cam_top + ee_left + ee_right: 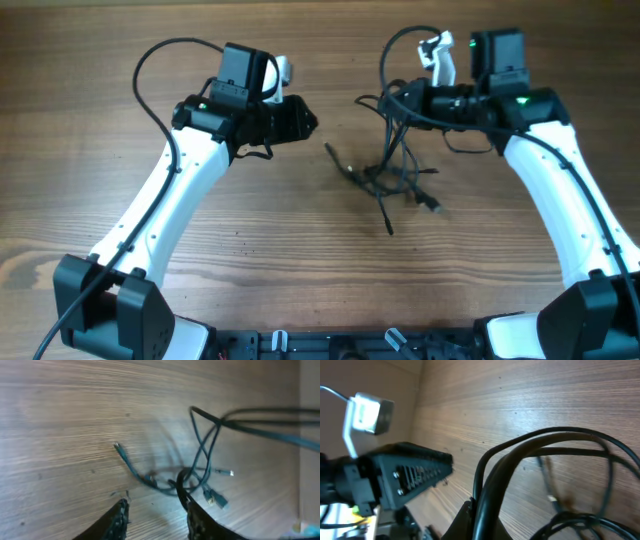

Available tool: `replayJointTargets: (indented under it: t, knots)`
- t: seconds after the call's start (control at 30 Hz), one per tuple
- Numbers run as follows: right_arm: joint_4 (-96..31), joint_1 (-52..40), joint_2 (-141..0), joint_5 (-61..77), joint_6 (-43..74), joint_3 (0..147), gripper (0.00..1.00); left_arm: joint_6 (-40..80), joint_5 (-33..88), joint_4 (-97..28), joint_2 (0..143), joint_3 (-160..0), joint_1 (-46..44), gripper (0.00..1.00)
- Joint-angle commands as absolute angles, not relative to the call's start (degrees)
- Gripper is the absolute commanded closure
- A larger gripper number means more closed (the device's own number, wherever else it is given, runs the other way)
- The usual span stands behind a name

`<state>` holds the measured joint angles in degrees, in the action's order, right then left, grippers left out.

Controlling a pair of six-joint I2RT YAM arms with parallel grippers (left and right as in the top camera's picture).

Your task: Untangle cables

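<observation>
The cables lie as a loose black tangle on the wooden table, right of centre, with plug ends sticking out toward the front. Several strands rise from the tangle to my right gripper, which is shut on them. In the right wrist view the gripped cables run up out of the shut right gripper and arch over the table. My left gripper hovers left of the tangle, apart from it. In the left wrist view its fingers stand open with nothing between them, and the cables lie just beyond.
Each arm's own thicker wire loops above it, on the left and on the right. The arm bases stand at the table's front corners. A loose plug end points away from the tangle.
</observation>
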<state>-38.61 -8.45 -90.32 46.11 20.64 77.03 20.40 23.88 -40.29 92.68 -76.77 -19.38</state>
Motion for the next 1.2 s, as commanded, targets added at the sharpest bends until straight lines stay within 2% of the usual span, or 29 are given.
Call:
replayJointTargets:
  t: [0.0,0.17,0.37,0.63,0.8,1.03,1.17]
  knots:
    - [-38.5,-7.2,-88.6,55.1,19.5,78.5,0.96,12.9,30.7,-38.4,93.8,-76.9,-21.8,0.53]
    - [-38.7,-6.8,-88.6,55.8,20.0,78.5,0.96,12.4,31.9,-34.6,96.8,-76.9,-26.1,0.50]
    - [-38.1,-6.8,-88.7,46.3,25.0,78.5,0.96,15.5,32.2,-30.3,98.2,-76.9,-29.8,0.50]
    - [-34.2,-6.7,-89.0,41.8,28.7,78.5,0.96,12.5,42.5,-28.0,98.2,-76.9,-29.1,0.50]
    - [-31.3,-4.3,-89.0,46.7,30.2,78.5,0.96,1.4,56.6,-27.6,98.2,-76.9,-26.3,0.48]
    - [-29.8,-4.1,-89.0,57.1,31.7,78.5,0.96,0.4,57.0,-20.4,98.2,-76.9,-27.6,0.45]
    - [-28.5,-4.1,-89.0,59.5,33.2,78.5,0.96,0.4,51.9,-19.2,98.2,-76.9,-28.8,0.43]
